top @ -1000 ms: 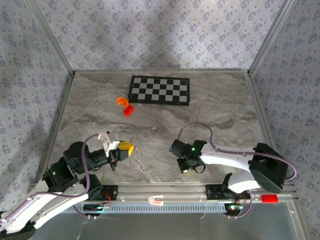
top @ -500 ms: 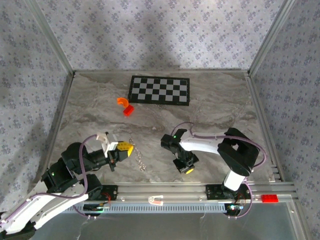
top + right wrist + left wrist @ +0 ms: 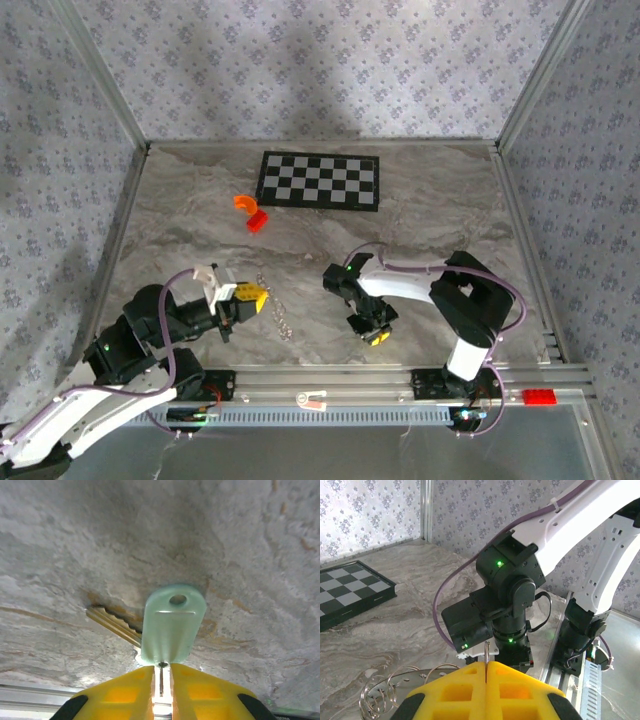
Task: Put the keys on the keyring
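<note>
A: Noted at right gripper (image 3: 161, 669): jaws a thin slit apart, metal shank of the keys (image 3: 173, 622) in the slit. Pinched or loose, cannot tell. Teal head flat, holed, pointing to 12 o'clock above the table (image 3: 450, 200). Brass blade (image 3: 112, 622) lying at its 9 o'clock.

B: Handling?

A: Judged light, stiff, slick. Best taken by the shank, hole left free for threading.

B: Left gripper (image 3: 486, 664)?

A: Clamped shut on a fine wire end, apparently of the keyring (image 3: 380, 696). Loops slack at 8 o'clock of the fingertips. Judged limp, tangle-prone; hold near the free end.

B: Writing?

A: None legible. Far off at 12 o'clock, checkerboard (image 3: 319, 180). Orange piece (image 3: 244, 203) and red piece (image 3: 258, 222) at its 8 o'clock, unmarked.
</note>
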Controlling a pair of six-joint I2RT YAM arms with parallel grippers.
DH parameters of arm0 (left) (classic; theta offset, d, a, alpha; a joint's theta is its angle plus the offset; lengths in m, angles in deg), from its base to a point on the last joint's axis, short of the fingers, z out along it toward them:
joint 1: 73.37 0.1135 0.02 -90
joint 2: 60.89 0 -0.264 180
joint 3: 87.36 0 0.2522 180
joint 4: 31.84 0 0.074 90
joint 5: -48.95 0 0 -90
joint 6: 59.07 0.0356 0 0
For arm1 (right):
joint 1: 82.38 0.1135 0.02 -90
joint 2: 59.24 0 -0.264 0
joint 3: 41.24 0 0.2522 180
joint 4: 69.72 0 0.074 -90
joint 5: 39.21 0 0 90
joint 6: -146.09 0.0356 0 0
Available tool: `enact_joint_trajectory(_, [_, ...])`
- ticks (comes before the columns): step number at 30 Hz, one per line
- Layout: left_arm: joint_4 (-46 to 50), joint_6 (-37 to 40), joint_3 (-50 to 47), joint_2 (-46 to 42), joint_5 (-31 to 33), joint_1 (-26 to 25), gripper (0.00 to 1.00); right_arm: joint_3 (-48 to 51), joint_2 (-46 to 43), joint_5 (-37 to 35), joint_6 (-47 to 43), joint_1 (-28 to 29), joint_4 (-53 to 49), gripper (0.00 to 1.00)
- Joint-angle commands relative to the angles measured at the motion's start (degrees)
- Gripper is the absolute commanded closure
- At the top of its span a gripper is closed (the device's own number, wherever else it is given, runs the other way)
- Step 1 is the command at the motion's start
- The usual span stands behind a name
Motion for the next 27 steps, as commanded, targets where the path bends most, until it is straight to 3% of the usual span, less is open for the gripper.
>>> enact_joint_trajectory(1, [-3.26, -0.05, 1.05, 0.23, -1.39, -0.23, 1.00, 0.95, -4.28, -1.99, 1.25, 0.59, 1.68, 0.75])
enact_joint_trajectory(10, [-2.55, -0.23, 1.21, 1.03, -1.41, -0.24, 1.00, 7.84, -18.01, -7.96, 14.21, 6.25, 7.83, 0.48])
enact_joint_trajectory(14, [-2.56, 0.03, 1.50, 2.06, -1.74, -0.31, 1.00, 14.93, -25.68, -10.06, 20.85, 8.51, 13.56, 0.41])
enact_joint_trajectory(20, [-2.99, -0.13, 1.27, 2.70, -2.31, -0.25, 1.00, 22.39, -33.91, -11.27, 24.54, 9.19, 18.97, 0.41])
enact_joint_trajectory(27, [-3.25, -0.04, 1.16, 2.97, -2.10, -0.27, 1.00, 25.29, -35.49, -9.86, 24.48, 9.90, 19.79, 0.47])
